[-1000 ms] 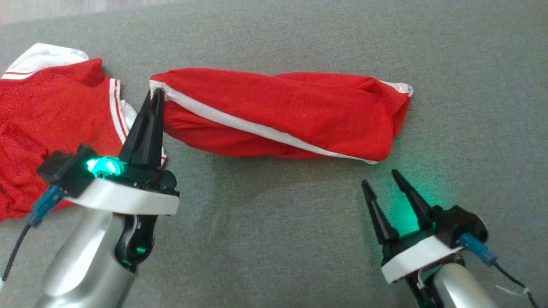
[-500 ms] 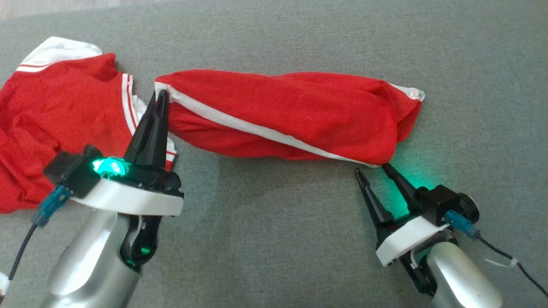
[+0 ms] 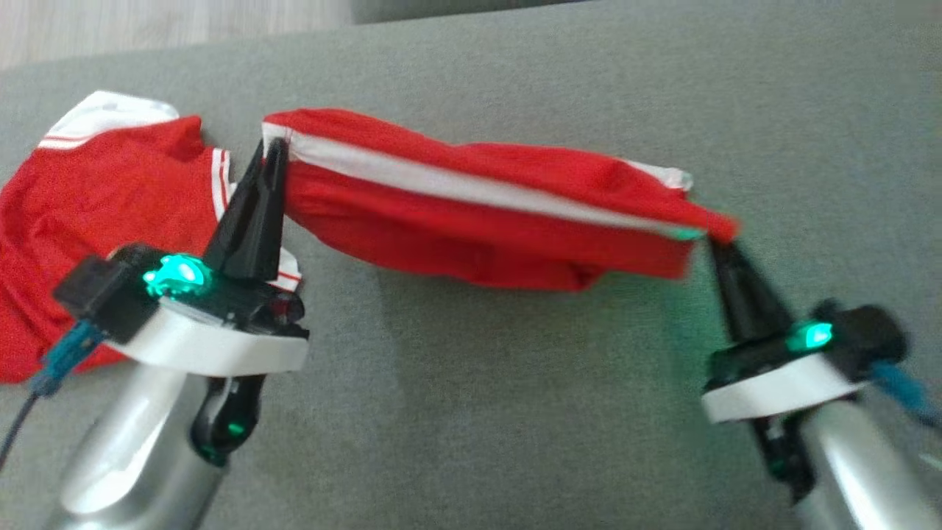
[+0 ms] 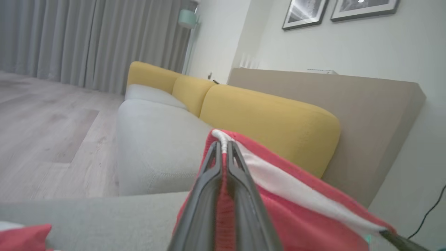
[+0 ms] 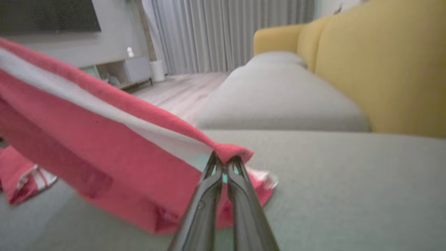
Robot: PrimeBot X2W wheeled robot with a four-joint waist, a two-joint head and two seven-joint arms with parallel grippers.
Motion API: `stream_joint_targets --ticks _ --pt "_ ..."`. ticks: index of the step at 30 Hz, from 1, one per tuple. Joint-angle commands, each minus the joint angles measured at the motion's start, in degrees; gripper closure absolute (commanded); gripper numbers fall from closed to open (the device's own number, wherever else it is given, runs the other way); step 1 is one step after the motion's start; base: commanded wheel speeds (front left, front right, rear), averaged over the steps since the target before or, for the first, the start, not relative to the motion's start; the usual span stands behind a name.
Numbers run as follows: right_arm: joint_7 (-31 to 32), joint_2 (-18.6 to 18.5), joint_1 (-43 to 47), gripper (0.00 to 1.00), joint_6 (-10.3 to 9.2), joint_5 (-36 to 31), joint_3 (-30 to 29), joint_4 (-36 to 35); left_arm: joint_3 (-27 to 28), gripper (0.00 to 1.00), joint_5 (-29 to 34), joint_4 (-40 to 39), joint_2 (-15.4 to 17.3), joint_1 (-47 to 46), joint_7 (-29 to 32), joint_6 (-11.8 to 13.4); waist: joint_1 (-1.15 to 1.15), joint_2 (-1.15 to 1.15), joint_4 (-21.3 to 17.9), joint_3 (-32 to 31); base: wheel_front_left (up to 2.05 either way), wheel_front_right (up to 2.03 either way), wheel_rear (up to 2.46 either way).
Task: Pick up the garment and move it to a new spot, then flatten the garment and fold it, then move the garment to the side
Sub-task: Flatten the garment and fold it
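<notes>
Garment point(image 3: 478, 221): red w/ one long white stripe. It hangs stretched btw the two grippers, over the middle of the grey seat point(image 3: 478, 412), nearer the seat's far edge. The middle sags down. Can't tell if the low part touches the seat.
L gripper point(image 3: 273, 151): clenched on the garment's left end, right at the white stripe. In the left wrist view the two dark fingers point(image 4: 205, 195) press together w/ red cloth pinched btw them.
R gripper point(image 3: 717, 246): clenched on the garment's right end, a red corner by the end of the stripe. It is a bit blurry in the head view. In the right wrist view the cloth folds over the closed tips.
Lights: a green glow on each gripper's base.
Other red top point(image 3: 110, 206): lies on the seat by its far left corner. It has white trim w/ thin red lines. Its right edge is partly hidden behind the L gripper, near the garment's left end. Can't tell if the two touch.
Floor point(image 3: 147, 29): pale wood, past the seat's far edge.
Sofa point(image 4: 264, 118): yellow back, pale grey cushions, beyond the grey seat.
Curtains point(image 4: 69, 42): long and grey, past the sofa.
Wall pics point(image 4: 306, 12): two dark frames, high up.
</notes>
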Motion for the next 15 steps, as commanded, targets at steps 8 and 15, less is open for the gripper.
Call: stream_joint_targets --ticks 8,15 --pt "0.46 -7.20 -7.13 1.00 -0.04 2.82 -10.14 -18.75 0.83 1.00 -1.84 -14.53 7.99 -12.45 6.67 -0.33 0.00 0.00 -1.73 -2.85 0.00 0.00 0.00" --pt "7.49 -13.08 -22.39 1.00 -0.04 3.99 -10.65 -16.58 -0.89 1.00 -4.63 -12.22 8.47 -26.00 13.27 -0.33 0.00 0.00 -1.99 -0.22 0.00 0.00 0.00"
